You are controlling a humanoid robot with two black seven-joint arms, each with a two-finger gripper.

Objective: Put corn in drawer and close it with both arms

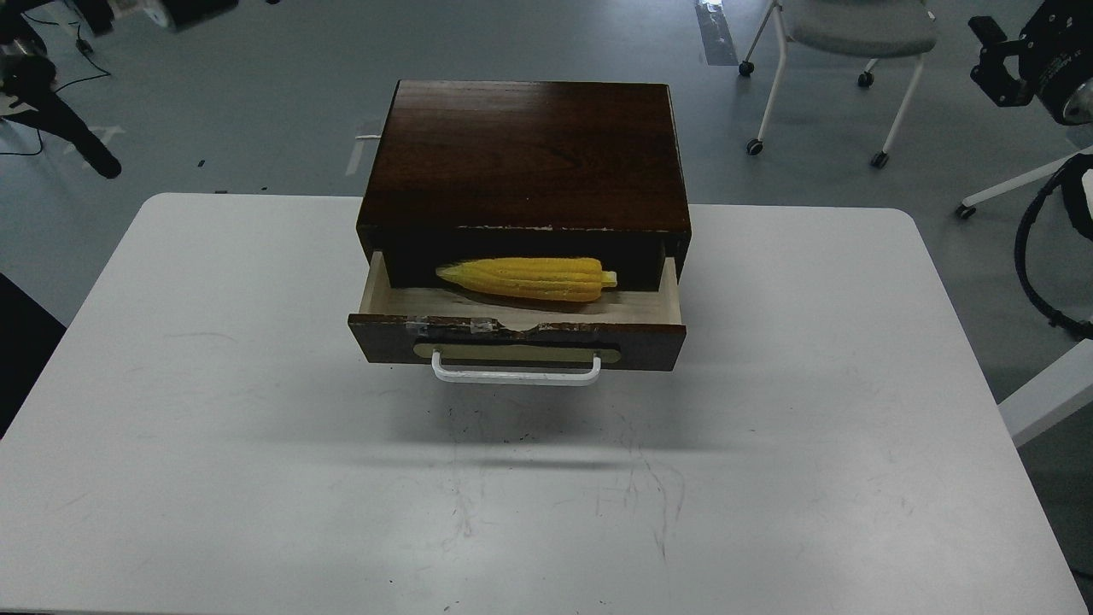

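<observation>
The yellow corn (529, 279) lies lengthwise inside the open drawer (640, 346), pointed end to the left, on the pale wood floor. The drawer front has a chipped top edge and a white bar handle (515, 376). It stands pulled out from the dark brown cabinet (525, 154). My left arm shows at the top left corner, its dark far end (77, 141) well away from the cabinet. My right arm's black end (1003, 64) shows at the top right edge, also far from the drawer. Neither gripper's fingers can be told apart. Nothing is held.
The cabinet stands at the back middle of a white table (256, 427). A grey wheeled chair (854, 34) and white frame legs (1033, 175) stand on the floor behind and to the right. A black cable loop (1025, 256) hangs at the right edge.
</observation>
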